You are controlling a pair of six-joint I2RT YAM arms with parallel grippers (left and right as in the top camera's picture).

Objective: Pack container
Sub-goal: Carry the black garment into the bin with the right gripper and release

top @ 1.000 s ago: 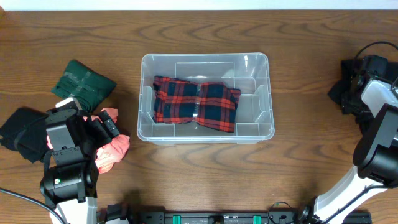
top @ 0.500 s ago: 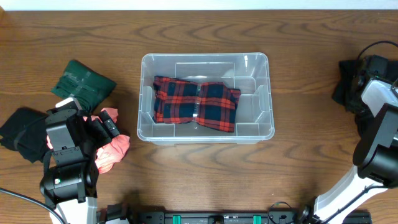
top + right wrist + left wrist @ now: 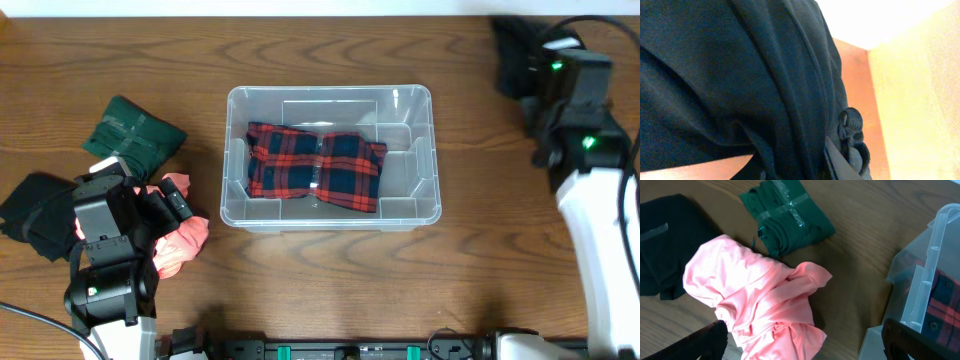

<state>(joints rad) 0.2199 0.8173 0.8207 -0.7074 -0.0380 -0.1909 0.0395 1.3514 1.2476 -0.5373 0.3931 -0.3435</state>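
A dark brown wooden table (image 3: pixel 330 270) with wavy grain is evenly lit. Ahead of the jaws of the left gripper (image 3: pixel 810 340), the tabletop carries a soft sheen. A pale strip (image 3: pixel 250 6) borders its far edge.

Robotics lab bench: wood-grain table (image 3: pixel 320 270), two arms (image 3: pixel 105 280) rising from black front rail (image 3: pixel 350 351).

The right end effector (image 3: pixel 530 72) has swung from the right edge of the bench (image 3: pixel 480 270) towards its far right corner, and the dark garment (image 3: pixel 510 50) bunched at its tip has travelled there with it.
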